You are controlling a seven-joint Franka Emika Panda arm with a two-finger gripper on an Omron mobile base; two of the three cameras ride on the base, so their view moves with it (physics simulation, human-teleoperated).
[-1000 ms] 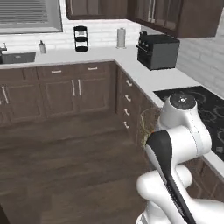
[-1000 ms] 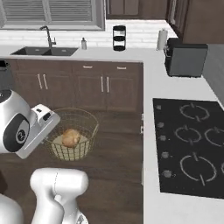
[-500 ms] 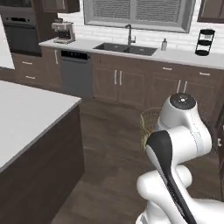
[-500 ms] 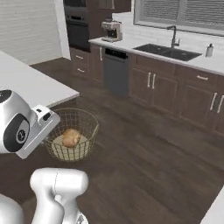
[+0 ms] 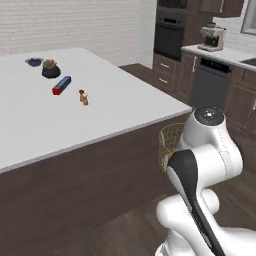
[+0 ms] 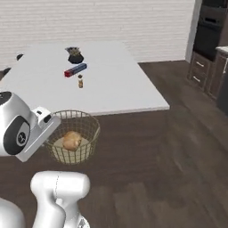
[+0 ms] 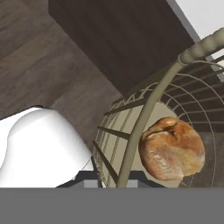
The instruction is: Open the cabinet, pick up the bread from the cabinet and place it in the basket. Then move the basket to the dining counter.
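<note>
Ahead, the dining counter (image 6: 89, 84) spreads wide and white above dark wood sides. From the basket in the right base view it lies toward twelve o'clock — higher than the basket and just beyond it, so the coming move looks like a lift up and forward over the near edge. The basket (image 6: 73, 142), round tan wire mesh, hangs beside the white arm, above the wood floor. The gripper's jaws are clenched on its rim wire. Inside, the bread (image 7: 173, 148) — a small golden-brown roll — rests on the pale base.
</note>
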